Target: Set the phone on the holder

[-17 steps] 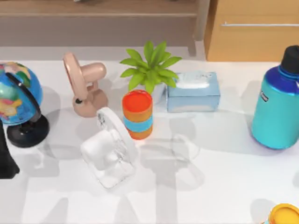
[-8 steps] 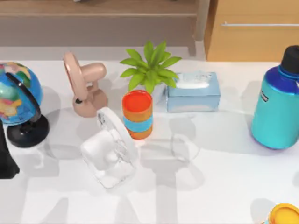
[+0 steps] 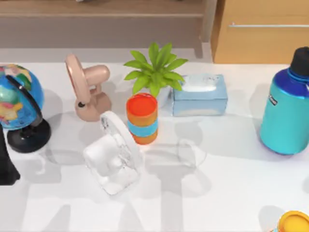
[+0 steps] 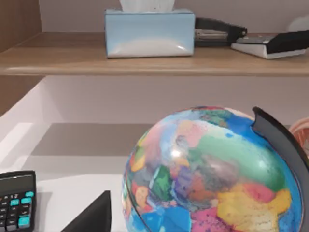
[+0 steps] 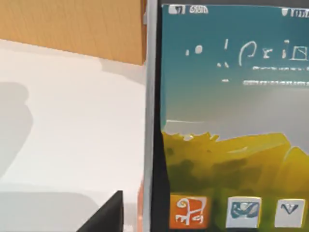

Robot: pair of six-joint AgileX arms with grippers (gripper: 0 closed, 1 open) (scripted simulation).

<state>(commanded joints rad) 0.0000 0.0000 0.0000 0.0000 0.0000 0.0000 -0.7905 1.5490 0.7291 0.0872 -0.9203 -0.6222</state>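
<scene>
Phone (image 5: 231, 121) (screen facing) close before the right wrist camera

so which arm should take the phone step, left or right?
Right, probably. The right wrist view has the phone up close, screen facing the camera. The left wrist view faces the globe and a shelf, with a calculator nearby.

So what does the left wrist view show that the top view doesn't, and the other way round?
Left wrist view alone: a wooden shelf carrying a tissue box and a black stapler, plus a calculator on the table. Top view alone: a pink fan, a white fan, a potted plant, a stack of cups, another tissue box and a teal bottle. Both show the globe.
</scene>
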